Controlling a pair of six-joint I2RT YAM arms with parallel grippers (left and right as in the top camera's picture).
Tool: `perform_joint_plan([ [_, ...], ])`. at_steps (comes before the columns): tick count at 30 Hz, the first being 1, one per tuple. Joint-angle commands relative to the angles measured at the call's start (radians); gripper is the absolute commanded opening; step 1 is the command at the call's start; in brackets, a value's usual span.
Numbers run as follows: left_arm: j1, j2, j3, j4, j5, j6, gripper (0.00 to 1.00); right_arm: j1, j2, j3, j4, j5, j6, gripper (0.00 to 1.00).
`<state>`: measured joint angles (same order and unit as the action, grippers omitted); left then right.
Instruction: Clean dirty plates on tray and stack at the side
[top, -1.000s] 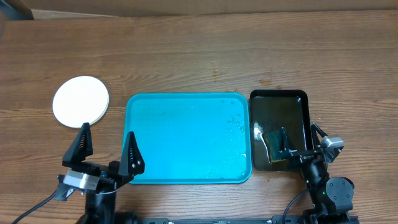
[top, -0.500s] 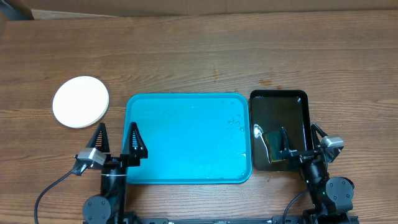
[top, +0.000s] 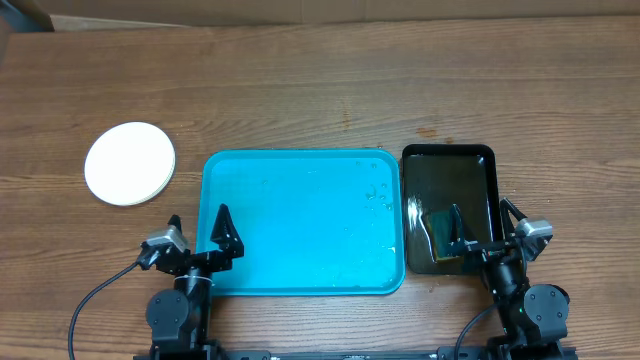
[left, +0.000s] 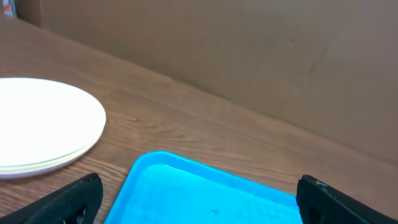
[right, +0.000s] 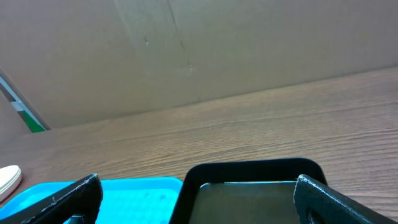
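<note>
The plates stand in one stack on the wood at the left of the tray; the top plate is white and looks clean. The left wrist view shows the stack from the side. The turquoise tray carries only a few water drops. My left gripper hangs open over the tray's front left corner, with nothing between its fingers. My right gripper is open over the front of the black tray and holds nothing.
The narrow black tray holds dark water and a yellow-green sponge. It sits tight against the turquoise tray's right side. A cardboard wall runs along the table's far edge.
My left gripper has drawn back toward the front edge and swung right, from beside the tray to over its front left corner. The right arm has not moved.
</note>
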<state>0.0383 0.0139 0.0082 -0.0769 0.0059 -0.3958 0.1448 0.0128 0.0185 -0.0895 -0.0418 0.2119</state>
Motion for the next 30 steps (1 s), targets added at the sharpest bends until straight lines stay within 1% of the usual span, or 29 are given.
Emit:
perform_joint_plan([
  [1, -0.008, -0.011, -0.003, -0.002, -0.005, 0.168, 1.0, -0.003, -0.01, -0.01, 0.007, 0.002, -0.004, 1.0],
  [4, -0.009, -0.011, -0.003, -0.002, 0.002, 0.242, 1.0, -0.003, -0.01, -0.01, 0.007, 0.002, -0.003, 1.0],
  [30, -0.008, -0.01, -0.003, -0.001, 0.001, 0.242, 1.0, -0.003, -0.01, -0.01, 0.007, 0.002, -0.003, 1.0],
])
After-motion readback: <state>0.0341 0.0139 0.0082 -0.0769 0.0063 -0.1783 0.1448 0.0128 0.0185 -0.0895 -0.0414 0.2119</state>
